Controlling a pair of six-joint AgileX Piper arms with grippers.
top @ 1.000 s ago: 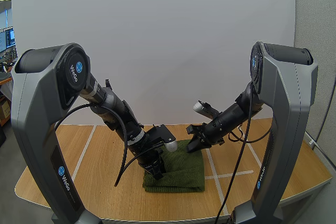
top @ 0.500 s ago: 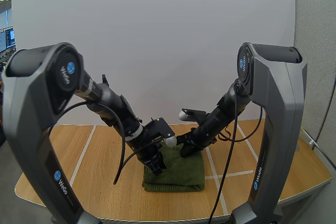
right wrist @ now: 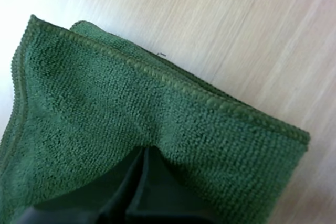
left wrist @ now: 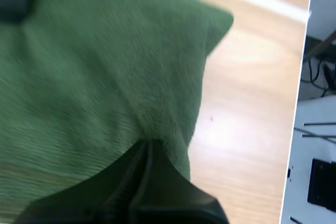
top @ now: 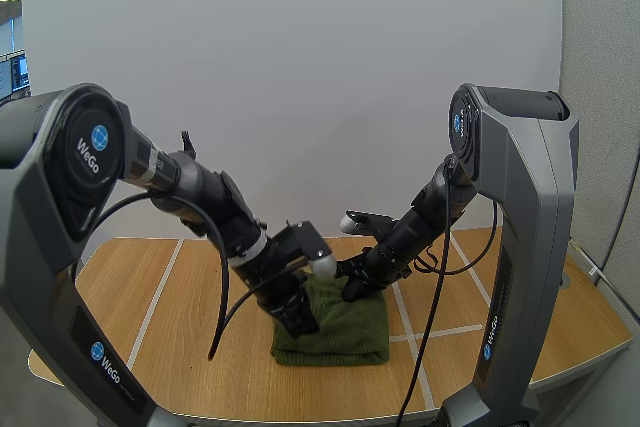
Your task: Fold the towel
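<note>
Table (top: pixel 330 387): light wood, white lines | green towel (top: pixel 350 332) on it

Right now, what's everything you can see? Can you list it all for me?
towel: one, green, middle of the table
table: one, light wood, under the towel
lines: several, white, across the table
board: one, white, behind the table
left gripper: one, black, pinching the towel's left side
right gripper: one, black, pinching the towel's far edge
</note>
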